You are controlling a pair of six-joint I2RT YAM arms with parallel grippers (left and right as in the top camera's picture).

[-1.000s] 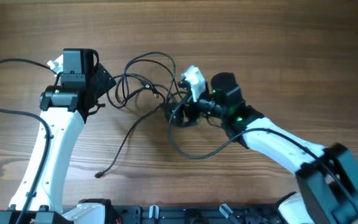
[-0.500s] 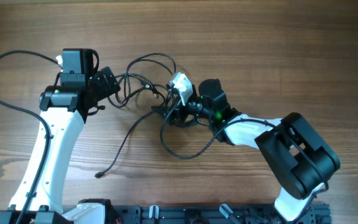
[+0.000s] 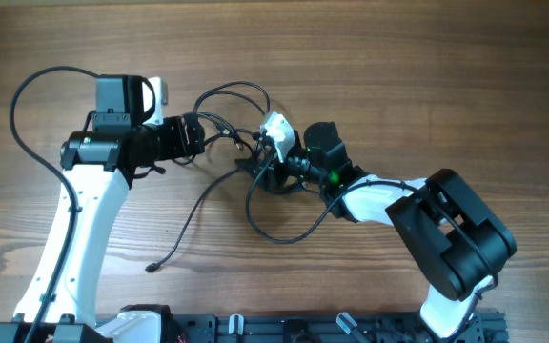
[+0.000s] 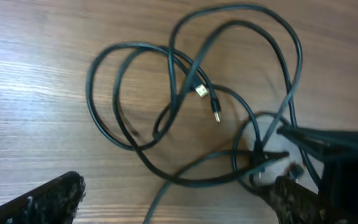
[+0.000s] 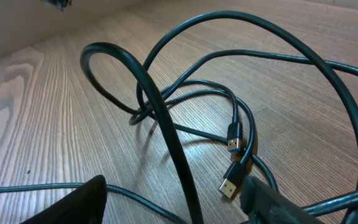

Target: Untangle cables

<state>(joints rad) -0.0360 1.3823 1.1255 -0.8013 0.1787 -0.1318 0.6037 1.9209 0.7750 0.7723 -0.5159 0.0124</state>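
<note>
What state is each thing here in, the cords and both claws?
cables: tangled, overlapping loops lying on the table.
left gripper: open, above the tangle, holding nothing.
right gripper: open, one cable strand running between its fingers.
plug tips: unplugged, lying loose inside the tangle.

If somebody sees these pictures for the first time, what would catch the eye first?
First, the cables, a knot of thin black loops in the middle of the wooden table. Next, the left end effector reaches it from the left and the right end effector from the right. Up close, two metal-tipped plugs lie among the loops.
</note>
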